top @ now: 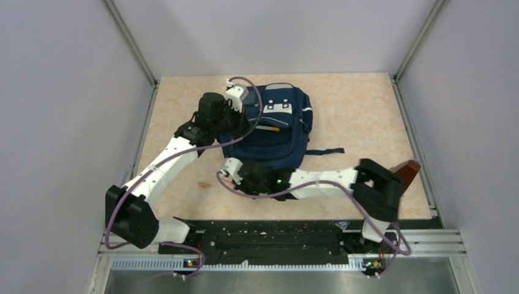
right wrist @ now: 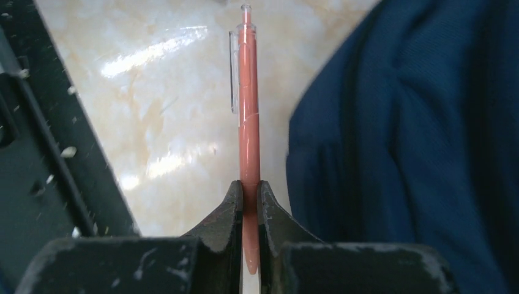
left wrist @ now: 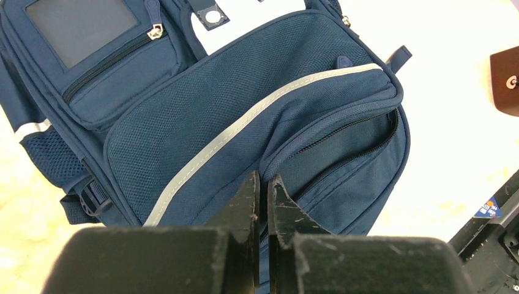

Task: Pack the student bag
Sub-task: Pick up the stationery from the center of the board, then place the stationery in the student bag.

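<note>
On the far middle of the desk (top: pixel 367 110), the student bag (top: pixel 278 131) is lying flat with its front pockets facing up. The left tool (left wrist: pixel 262 180) is holding up the edge of its open front pocket, fingers pressed shut. The right tool (right wrist: pixel 249 187) is gripping an orange-red pen (right wrist: pixel 247 92) just beside the bag's near edge.

I face a table (top: pixel 367 110) with a pale, marbled beige top. The navy student bag (top: pixel 275 125) lies flat toward its far edge, left of middle, one dark strap (top: pixel 324 151) trailing rightward. A glossy brown object (top: pixel 409 170) rests by the right edge, near corner.
</note>
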`<control>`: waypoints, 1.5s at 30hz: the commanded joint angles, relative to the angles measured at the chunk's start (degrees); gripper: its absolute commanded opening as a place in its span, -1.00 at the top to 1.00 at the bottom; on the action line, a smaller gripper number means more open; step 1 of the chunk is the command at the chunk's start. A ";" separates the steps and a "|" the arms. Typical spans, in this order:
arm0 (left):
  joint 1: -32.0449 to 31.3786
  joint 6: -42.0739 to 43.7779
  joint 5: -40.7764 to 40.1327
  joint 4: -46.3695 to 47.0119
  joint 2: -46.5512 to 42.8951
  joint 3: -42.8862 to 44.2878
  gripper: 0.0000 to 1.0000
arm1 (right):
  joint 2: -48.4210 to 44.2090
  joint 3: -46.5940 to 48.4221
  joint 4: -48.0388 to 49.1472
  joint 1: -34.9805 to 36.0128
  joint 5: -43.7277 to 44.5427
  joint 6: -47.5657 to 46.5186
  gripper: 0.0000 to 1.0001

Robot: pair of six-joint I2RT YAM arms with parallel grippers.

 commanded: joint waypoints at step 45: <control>0.34 -2.86 1.35 2.87 -3.53 1.74 1.00 | -13.90 -6.18 20.29 -17.11 11.14 -38.83 0.45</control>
